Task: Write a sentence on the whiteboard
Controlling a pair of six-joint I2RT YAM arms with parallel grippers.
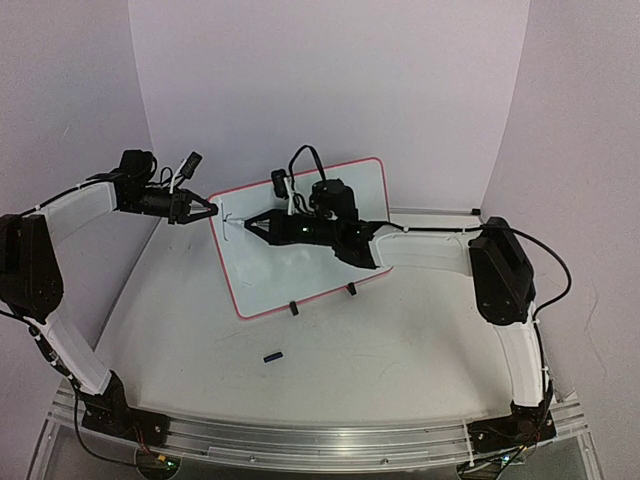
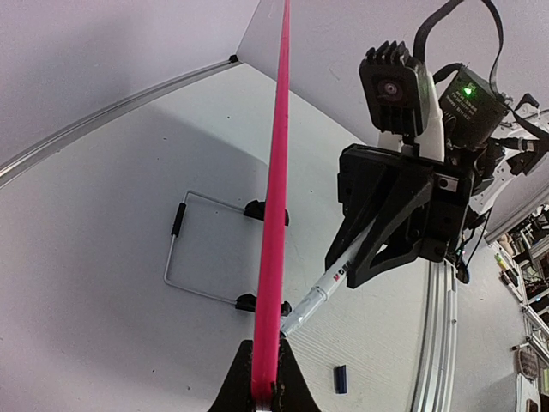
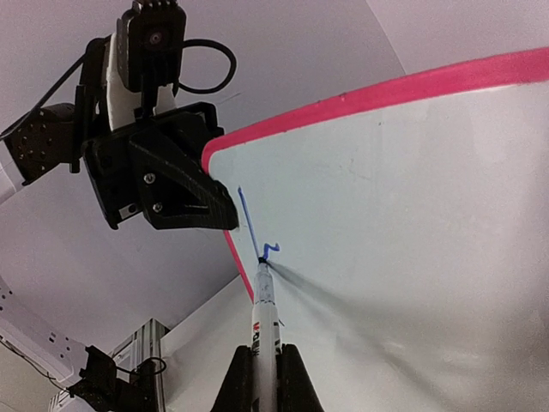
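Near the left gripper (image 1: 208, 211), which pinches the board (image 3: 412, 223) rim (image 2: 276, 215), the right gripper (image 1: 252, 226) clamps a marker (image 3: 264, 318), its tip on the first strokes (image 3: 248, 219); the writing looks barely begun, and the next move likely calls for steady, light strokes rightward.

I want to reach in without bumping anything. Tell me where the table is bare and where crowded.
Bare: the table in front of the whiteboard, from the small black cap to the right arm; also between the left arm and the whiteboard. Crowded: the whiteboard's left edge, where the left gripper clamps it and the right gripper holds the marker.
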